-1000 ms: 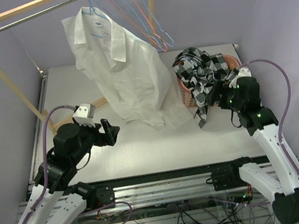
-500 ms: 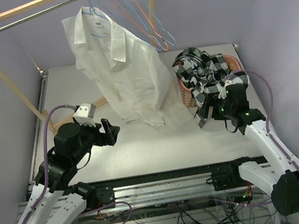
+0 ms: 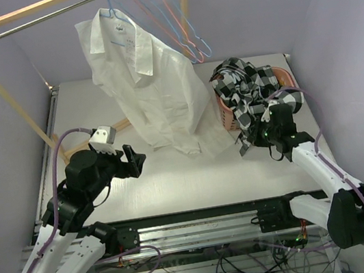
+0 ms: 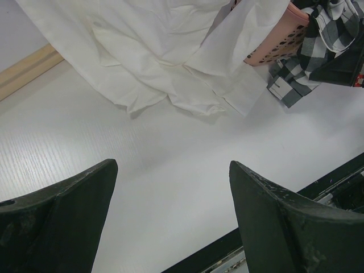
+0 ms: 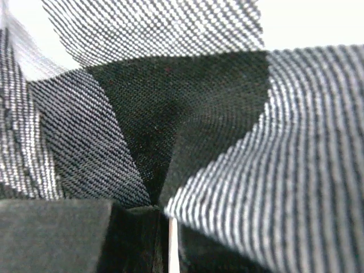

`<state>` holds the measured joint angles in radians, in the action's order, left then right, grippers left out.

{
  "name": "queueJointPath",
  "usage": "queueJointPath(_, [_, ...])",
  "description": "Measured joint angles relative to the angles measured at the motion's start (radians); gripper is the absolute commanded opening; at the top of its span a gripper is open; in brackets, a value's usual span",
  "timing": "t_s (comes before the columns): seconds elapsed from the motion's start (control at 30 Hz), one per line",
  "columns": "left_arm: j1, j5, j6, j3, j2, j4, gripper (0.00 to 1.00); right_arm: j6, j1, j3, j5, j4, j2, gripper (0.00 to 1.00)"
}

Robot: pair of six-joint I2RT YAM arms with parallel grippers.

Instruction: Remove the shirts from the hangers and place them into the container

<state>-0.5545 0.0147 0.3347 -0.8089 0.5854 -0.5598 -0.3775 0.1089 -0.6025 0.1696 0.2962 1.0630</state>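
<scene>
While the white shirt [image 3: 154,92] hangs from a blue hanger [image 3: 114,12] on the rail [image 3: 45,16] in the top view, its hem pools on the middle of the tabletop [image 3: 175,179]. More hangers [image 3: 183,32], blue and pink, hang bare beside it. The pink basket [image 3: 225,112] stands by the tabletop's right edge, with the checked shirt [image 3: 247,88] heaped in it and one part spilling over its near wall down to the tabletop. The right gripper [image 3: 259,134] is pressed into that spilled part. The left gripper [image 3: 131,160] hovers over the left near part of the tabletop, jaws spread, holding nothing.

From the left wrist, the left gripper [image 4: 172,168] shows its two dark fingers [image 4: 62,222] wide apart above bare tabletop. Beyond them lies the white shirt [image 4: 159,51], its hem crumpled, with the basket [image 4: 278,40] and the checked shirt [image 4: 301,74] at upper right.

From the right wrist, checked shirt [image 5: 227,142] fills the frame, creased into a fold that runs down into the right gripper [image 5: 162,227], which is clenched on the cloth.
</scene>
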Motion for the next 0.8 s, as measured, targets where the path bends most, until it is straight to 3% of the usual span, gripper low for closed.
queueJointPath(0.2, [0.0,0.0,0.002,0.0,-0.001,0.0,0.91,-0.011,0.001,-0.097,-0.029,0.069,-0.04,0.0])
queueJointPath(0.43, [0.0,0.0,0.003,0.0,-0.001,0.0,0.91,-0.029,0.002,-0.498,-0.07,0.125,-0.016,0.0])
queueJointPath(0.6, [-0.003,0.0,0.004,0.0,-0.004,0.0,0.91,-0.032,0.002,-0.69,-0.127,0.084,0.138,0.0])
queueJointPath(0.8, [-0.004,0.0,0.004,0.0,-0.011,0.0,0.91,-0.051,0.002,-0.641,-0.172,-0.024,0.42,0.0])
